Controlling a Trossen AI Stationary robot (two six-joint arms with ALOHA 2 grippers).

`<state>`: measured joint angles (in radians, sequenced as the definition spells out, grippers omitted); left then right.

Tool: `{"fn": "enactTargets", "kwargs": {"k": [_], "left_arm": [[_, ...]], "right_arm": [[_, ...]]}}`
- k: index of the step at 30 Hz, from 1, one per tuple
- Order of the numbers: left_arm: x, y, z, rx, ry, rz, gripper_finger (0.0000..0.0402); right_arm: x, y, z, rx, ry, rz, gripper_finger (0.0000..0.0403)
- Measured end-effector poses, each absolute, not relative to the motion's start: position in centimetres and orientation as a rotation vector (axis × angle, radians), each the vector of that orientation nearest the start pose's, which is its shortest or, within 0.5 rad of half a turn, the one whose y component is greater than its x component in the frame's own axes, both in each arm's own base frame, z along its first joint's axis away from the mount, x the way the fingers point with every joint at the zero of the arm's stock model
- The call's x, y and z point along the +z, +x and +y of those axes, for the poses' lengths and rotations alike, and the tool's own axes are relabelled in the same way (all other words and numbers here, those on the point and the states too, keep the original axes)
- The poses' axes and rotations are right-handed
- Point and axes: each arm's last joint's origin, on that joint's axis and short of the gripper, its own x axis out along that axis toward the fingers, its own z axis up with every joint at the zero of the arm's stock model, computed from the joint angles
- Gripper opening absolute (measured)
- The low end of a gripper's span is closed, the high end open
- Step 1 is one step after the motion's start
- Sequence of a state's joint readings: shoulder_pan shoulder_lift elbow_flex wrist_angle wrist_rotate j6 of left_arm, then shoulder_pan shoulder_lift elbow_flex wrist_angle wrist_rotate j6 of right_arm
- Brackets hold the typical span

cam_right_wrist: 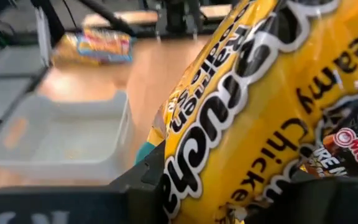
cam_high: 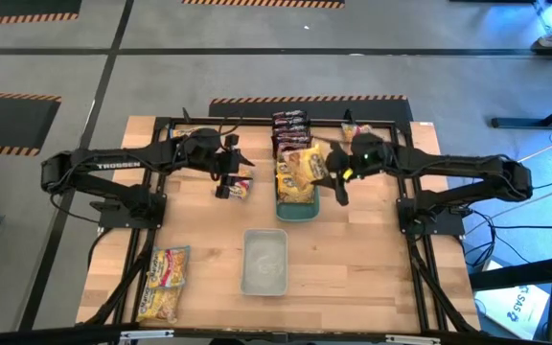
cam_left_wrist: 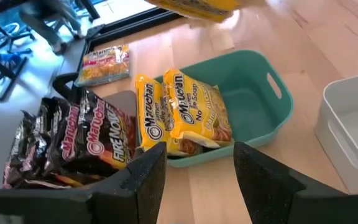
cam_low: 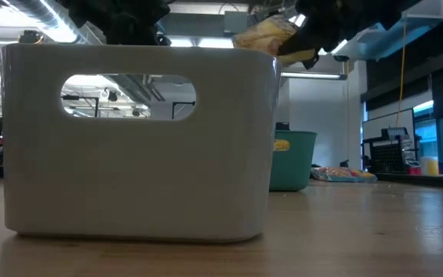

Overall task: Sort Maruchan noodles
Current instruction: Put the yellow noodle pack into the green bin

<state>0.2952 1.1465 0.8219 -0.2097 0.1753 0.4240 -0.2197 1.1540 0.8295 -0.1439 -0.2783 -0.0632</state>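
Observation:
Above the teal tray [cam_high: 297, 213] hangs a yellow Maruchan packet [cam_high: 305, 165], with my right gripper [cam_high: 334, 176] shut on it. Two yellow packets [cam_left_wrist: 182, 112] stand on edge in the teal tray [cam_left_wrist: 253, 93]. Dark red-brown packets [cam_left_wrist: 73, 143] lie stacked just beyond it toward the far edge. My left gripper [cam_left_wrist: 197, 180] stands open and empty left of the teal tray, pointing at it. A small dark red and white thing [cam_high: 241, 186] shows beside it; what it is I cannot tell. My right gripper pinches the yellow packet [cam_right_wrist: 229, 124] between its two fingers [cam_right_wrist: 145, 180] at the packet's right-hand end. It comes slanting down from the table's right. The packet reaches out past the fingertips, lifted clear above the teal tray [cam_low: 292, 158].
A white tray [cam_high: 264, 261] stands near the middle front and fills the low view. Two pale pink-yellow packets [cam_high: 164, 283] lie at the near left. Another pale packet [cam_high: 355, 129] lies at the far right of the table.

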Motion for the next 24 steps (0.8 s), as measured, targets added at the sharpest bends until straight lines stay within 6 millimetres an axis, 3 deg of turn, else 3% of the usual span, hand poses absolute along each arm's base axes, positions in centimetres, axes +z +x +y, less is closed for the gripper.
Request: {"fn": "enactTargets", "kwargs": {"k": [7,13,19,24], "left_arm": [[27.4,23.6,6.7,0.005,0.282,0.533,0.0181],[27.4,23.6,6.7,0.005,0.283,0.533,0.0181],[27.4,23.6,6.7,0.008,0.285,0.534,0.0181],[27.4,23.6,6.7,0.008,0.287,0.534,0.0181]], "right_arm": [[27.2,25.4,-2.9,0.052,-0.044,0.650,0.0122],[26.4,28.4,-2.2,0.121,-0.145,0.876,0.0122],[25.5,31.2,-2.8,0.154,-0.271,1.133,0.0122],[24.2,32.8,-2.9,0.216,-0.320,1.214,0.0122]]}}
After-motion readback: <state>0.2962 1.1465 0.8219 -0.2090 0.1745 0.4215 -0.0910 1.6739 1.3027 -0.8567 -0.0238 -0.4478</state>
